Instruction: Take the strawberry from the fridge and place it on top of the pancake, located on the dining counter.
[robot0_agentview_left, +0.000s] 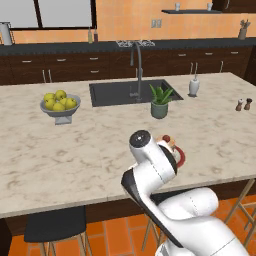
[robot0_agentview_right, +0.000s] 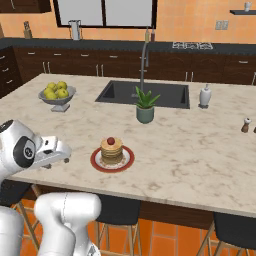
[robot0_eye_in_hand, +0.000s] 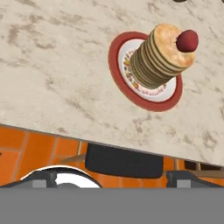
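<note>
Near the front edge of the dining counter (robot0_agentview_right: 200, 150), the strawberry (robot0_agentview_right: 110, 141) sits on top of the pancake (robot0_agentview_right: 111, 151) stack, which rests on its red-rimmed plate (robot0_agentview_right: 96, 162). I have the gripper (robot0_agentview_right: 64, 159) wide open with nothing in it, hanging off to the side of the plate, right at the counter's front edge and apart from the stack. From the hand view I look down on the berry, which sits toward one side of the top pancake rather than dead centre, yet looks settled. I judge the placing step done, so what remains is only to back the arm away, and I would lift clear without brushing the plate. The bowl of fruit (robot0_agentview_right: 58, 93) stands toward the far left corner, the potted plant (robot0_agentview_right: 145, 106) by the sink (robot0_agentview_right: 145, 94).
</note>
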